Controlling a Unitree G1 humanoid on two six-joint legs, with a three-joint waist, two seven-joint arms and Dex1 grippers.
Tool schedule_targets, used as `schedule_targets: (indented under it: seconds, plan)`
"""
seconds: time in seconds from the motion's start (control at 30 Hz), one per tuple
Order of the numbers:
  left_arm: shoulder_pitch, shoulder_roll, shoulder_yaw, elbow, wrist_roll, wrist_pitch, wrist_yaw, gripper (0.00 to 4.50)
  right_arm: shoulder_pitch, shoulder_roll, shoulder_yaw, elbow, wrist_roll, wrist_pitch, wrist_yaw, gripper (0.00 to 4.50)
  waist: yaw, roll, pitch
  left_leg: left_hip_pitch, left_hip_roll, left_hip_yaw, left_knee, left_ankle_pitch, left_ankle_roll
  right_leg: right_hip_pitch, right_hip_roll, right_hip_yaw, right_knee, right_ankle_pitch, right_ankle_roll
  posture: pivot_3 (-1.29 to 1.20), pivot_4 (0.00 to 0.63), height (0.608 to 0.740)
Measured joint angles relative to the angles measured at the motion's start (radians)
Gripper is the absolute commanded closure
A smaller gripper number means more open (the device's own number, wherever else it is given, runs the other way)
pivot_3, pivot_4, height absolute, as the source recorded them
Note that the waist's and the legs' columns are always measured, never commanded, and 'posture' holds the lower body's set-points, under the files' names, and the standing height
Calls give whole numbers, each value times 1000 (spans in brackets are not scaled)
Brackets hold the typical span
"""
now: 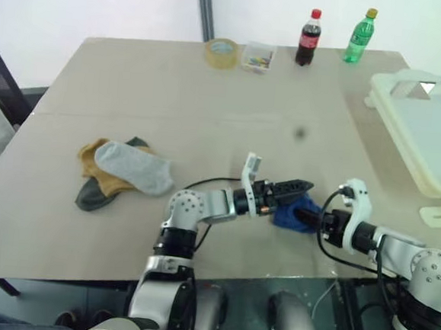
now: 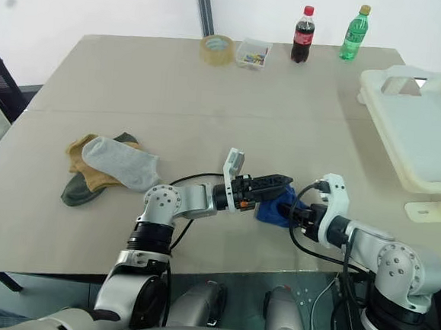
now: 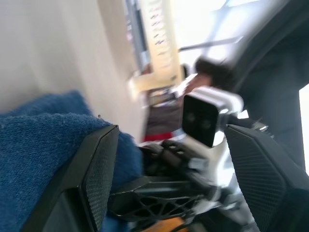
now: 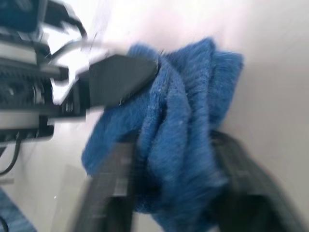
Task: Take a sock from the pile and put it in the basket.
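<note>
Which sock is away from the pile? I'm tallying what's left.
The blue sock, bunched on the table between the two pincers near the front edge; the grey, mustard and dark green ones lie heaped together to its left.

- One fuzzy royal-blue ankle sock (image 2: 276, 211)
- Three piled socks (image 1: 121, 171): grey, mustard, dark green
- One cream slotted plastic basket (image 2: 425, 131)
- Two plastic bottles: cola (image 1: 309, 38), green (image 1: 360, 36)
- One tape roll (image 1: 222, 52)
- One small clear box (image 1: 258, 57)

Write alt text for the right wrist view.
A bunched royal-blue sock sits between the right gripper's two black fingers, which close around it on the pale table. The left gripper's black fingertip touches the sock's upper edge.
</note>
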Motion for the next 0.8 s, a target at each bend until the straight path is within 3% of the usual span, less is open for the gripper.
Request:
schedule_targets:
  seconds: [0.03,0.17,0.2,0.3,0.57,0.8]
  plan:
    - [6,45,-40,-40,42,-40,-46,770,-3,-2,7,3,0,0,1,4174,0,1,-1,0,1,2,-1,0,0,-1,1,2,0,0,-1,0,150,740]
    - [48,184,-180,-150,195,-213,-203,770,-14,-11,22,17,-2,-5,3,4174,1,2,-1,0,3,4,-2,0,0,-3,2,5,0,1,-2,0,150,740]
    - [84,253,-260,-201,305,-357,-289,770,-18,-13,25,30,-3,-10,3,4174,1,2,-1,0,4,5,-2,0,0,-3,2,6,-1,2,-3,0,150,740]
    - [115,293,-314,-231,418,-523,-351,770,-22,-14,28,44,-5,-18,3,4174,1,2,-1,0,6,6,-2,0,0,-3,2,6,-1,3,-4,0,150,740]
    - [168,288,-337,-226,655,-973,-376,770,-42,-63,-32,54,39,15,7,4174,10,3,-1,-1,7,6,-1,0,0,-3,2,5,-2,4,-5,0,150,740]
    - [158,255,-304,-143,670,-1153,-418,770,-176,-328,-124,101,240,16,-21,4174,10,5,2,-3,5,6,-1,0,0,-4,3,4,-2,4,-5,0,150,740]
